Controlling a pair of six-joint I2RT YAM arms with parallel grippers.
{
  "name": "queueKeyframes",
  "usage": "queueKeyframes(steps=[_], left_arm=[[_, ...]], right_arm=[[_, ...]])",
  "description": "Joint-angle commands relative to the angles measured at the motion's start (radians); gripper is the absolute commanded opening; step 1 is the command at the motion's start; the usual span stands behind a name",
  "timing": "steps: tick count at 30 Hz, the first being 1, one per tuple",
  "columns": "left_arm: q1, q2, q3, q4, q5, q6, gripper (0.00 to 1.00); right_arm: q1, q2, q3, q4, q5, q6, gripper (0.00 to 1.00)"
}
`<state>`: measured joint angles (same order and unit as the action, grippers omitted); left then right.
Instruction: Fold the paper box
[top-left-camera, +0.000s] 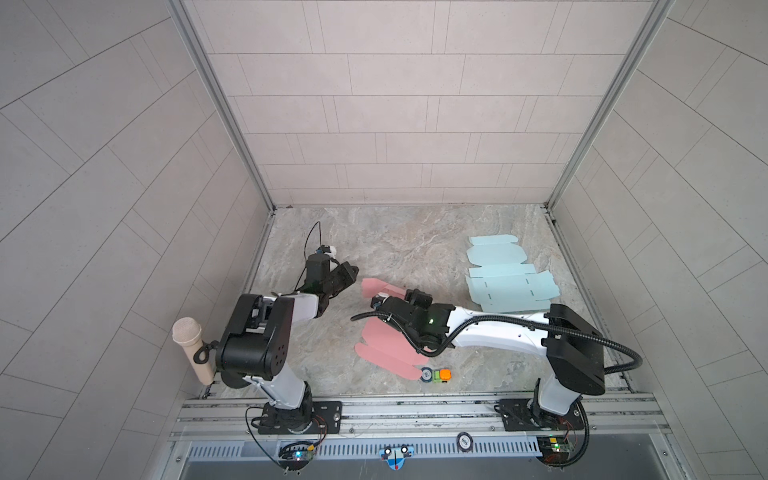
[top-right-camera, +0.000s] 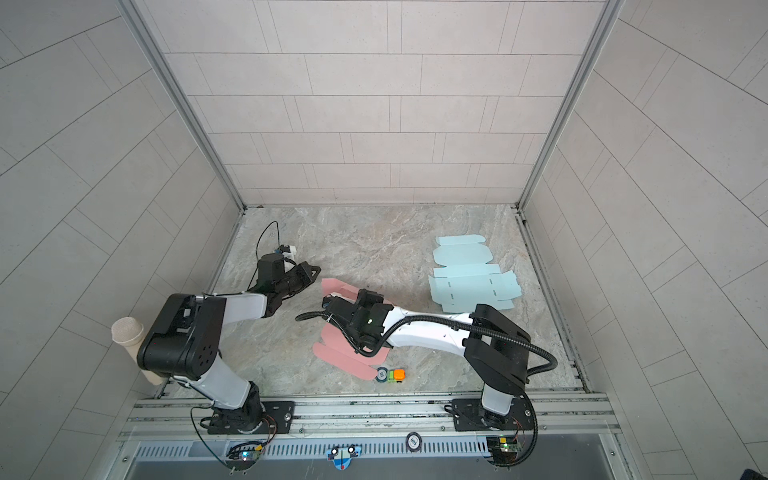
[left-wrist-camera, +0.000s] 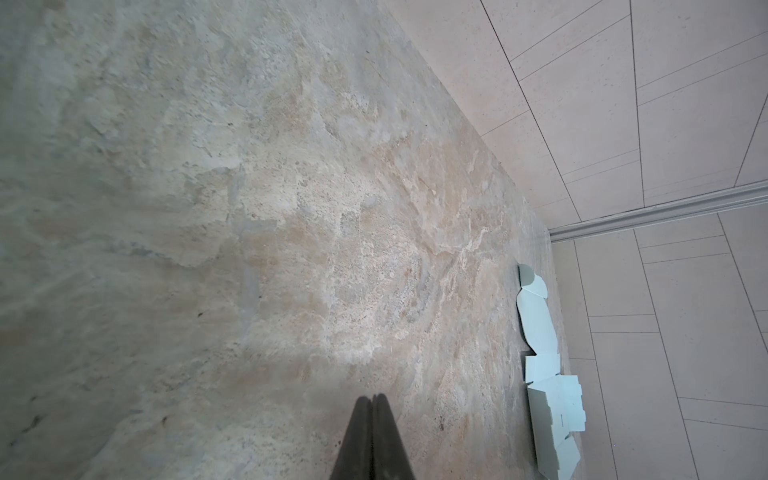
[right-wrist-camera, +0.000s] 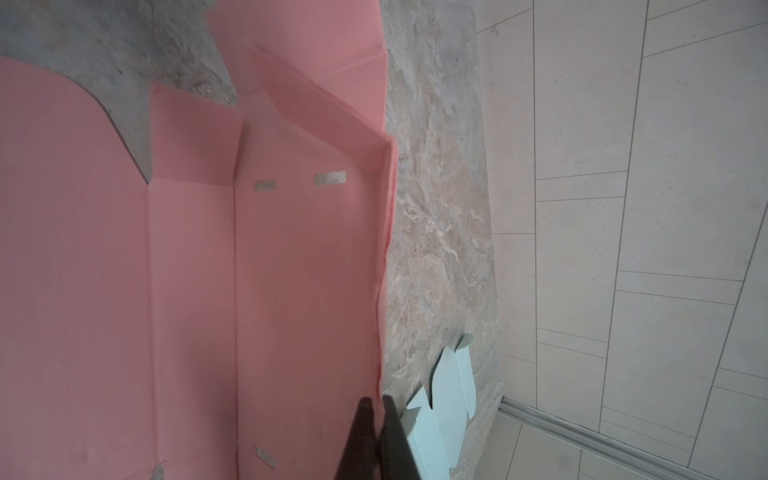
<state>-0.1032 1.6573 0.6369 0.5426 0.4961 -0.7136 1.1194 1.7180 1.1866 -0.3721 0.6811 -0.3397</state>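
Marbled worktop (top-left-camera: 407, 241): the pink paper box (right-wrist-camera: 191, 291) lies mid-worktop, one side wall raised. My right hand (right-wrist-camera: 376, 405) pinches that wall's edge; left hand (left-wrist-camera: 372, 401) closed, empty. I'd fold slowly along the score, left pinning the base.

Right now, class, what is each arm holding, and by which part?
The right fingers pinch the pink sheet by its side edge. The left fingers are shut, holding nothing.

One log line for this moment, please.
left gripper: shut, empty, over table | right gripper: shut on pink sheet edge | blue sheets: apart, untouched
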Motion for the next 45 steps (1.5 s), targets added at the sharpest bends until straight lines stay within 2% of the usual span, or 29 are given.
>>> queueKeyframes(steps=[1,12,23,34,45], left_arm=[[0.005,0.043,0.033,0.01,0.046,0.04,0.05],[-0.017,0.112,-0.013,0.138,0.165,-0.018,0.08],[-0.067,0.048,-0.119,0.233,0.216,-0.056,0.09],[-0.128,-0.106,-0.244,0.207,0.191,-0.043,0.1],[-0.171,-0.23,-0.405,0.301,0.14,-0.066,0.19]], right_arm=[[0.007,0.02,-0.012,0.04,0.038,-0.063,0.0],[0.008,0.042,-0.043,0.101,0.066,-0.11,0.0],[0.01,0.032,-0.107,0.203,0.084,-0.15,0.0],[0.023,0.011,-0.178,0.308,0.102,-0.214,0.0],[0.052,-0.056,-0.25,0.404,0.112,-0.256,0.0]])
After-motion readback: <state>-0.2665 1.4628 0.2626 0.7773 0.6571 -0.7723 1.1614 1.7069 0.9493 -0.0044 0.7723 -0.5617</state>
